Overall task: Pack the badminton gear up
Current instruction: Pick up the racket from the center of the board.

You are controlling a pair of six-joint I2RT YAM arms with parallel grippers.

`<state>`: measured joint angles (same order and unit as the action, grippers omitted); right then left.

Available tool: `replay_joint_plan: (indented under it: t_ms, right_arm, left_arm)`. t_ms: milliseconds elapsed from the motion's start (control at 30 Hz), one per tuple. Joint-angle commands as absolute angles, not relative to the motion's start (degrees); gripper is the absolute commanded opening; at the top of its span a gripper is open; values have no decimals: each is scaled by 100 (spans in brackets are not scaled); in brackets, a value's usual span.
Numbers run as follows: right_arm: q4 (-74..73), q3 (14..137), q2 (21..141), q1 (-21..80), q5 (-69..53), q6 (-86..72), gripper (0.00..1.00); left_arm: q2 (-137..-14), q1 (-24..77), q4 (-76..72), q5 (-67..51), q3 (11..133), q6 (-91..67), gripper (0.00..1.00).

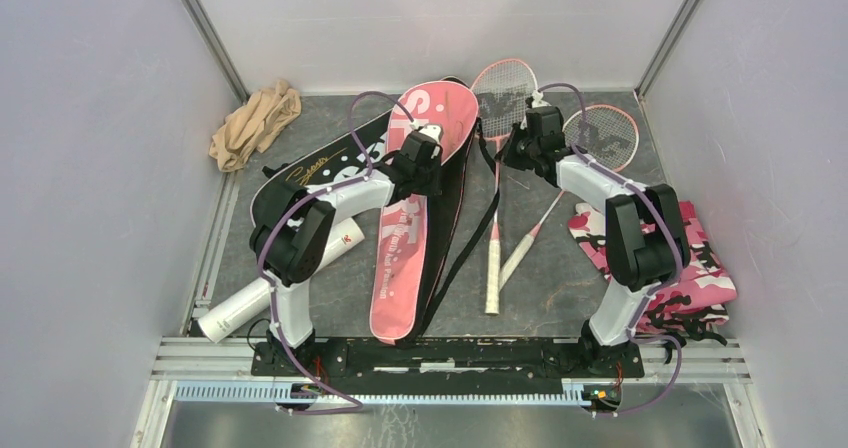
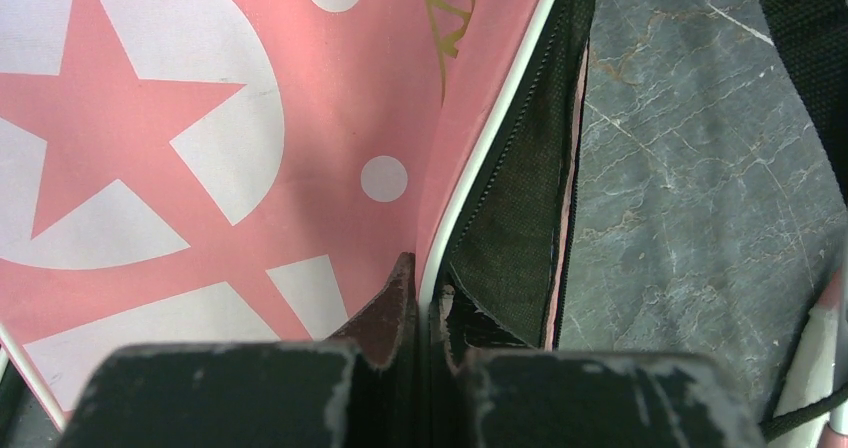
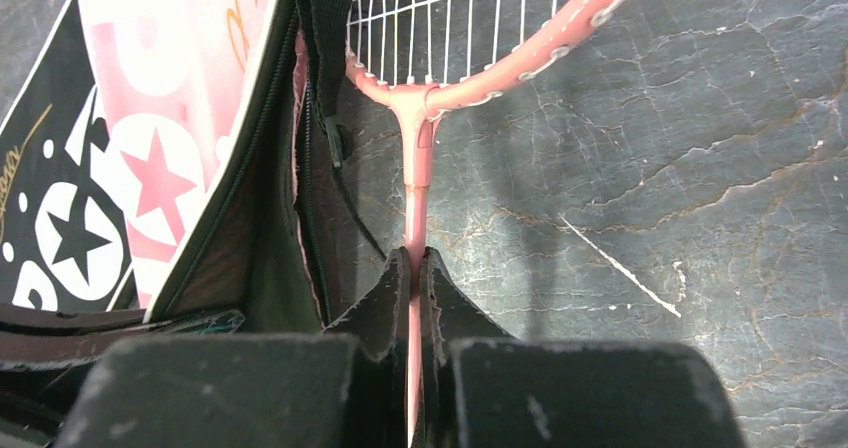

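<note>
Right fingers [image 3: 385, 308] are pinched shut on the racket [image 3: 480, 73] shaft just below the throat. Left fingers [image 2: 395, 303] are pinched shut on the piped edge of the pink bag [image 2: 200, 168], on its unzipped side, with black lining showing in the gap. The held racket is just beside that opening, head lifted off the counter [image 3: 700, 218] and toward the far wall, handle toward the arm bases. A second racket [image 1: 600, 136] lies to its right, the two handles close together. The tube [image 1: 250, 303] and black bag [image 1: 310, 173] sit left of the pink one. We see no shuttlecocks. Handling, as we judge it: the racket is very light but long, so a grip near the throat leaves the handle end free to swing or drag. The shaft is thin, round and smooth (likely to twist between flat pads), and the strings and frame won't take squeezing, so we'd hold the shaft only. The bag is soft fabric. Its flap will sag unless lifted by the stiffer piping, which is where we have it.
</note>
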<state>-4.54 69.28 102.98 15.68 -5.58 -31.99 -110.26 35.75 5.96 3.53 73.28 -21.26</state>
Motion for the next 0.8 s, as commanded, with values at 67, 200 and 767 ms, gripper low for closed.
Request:
replay_joint_plan:
  t_ms: [67,200,767]
  right_arm:
    - [390,6602,9703,1476,-772,-3369,0]
    - [574,6490,9570,1365,-876,-3424,0]
    - [9,6839,9484,1135,-129,-3263,0]
  left_arm:
    - [-11268,3586,870,247,7687,-2623,2]
    - [-11305,3586,879,132,7717,-2697,2]
    - [-10515,3577,478,-356,7158,-2480,2]
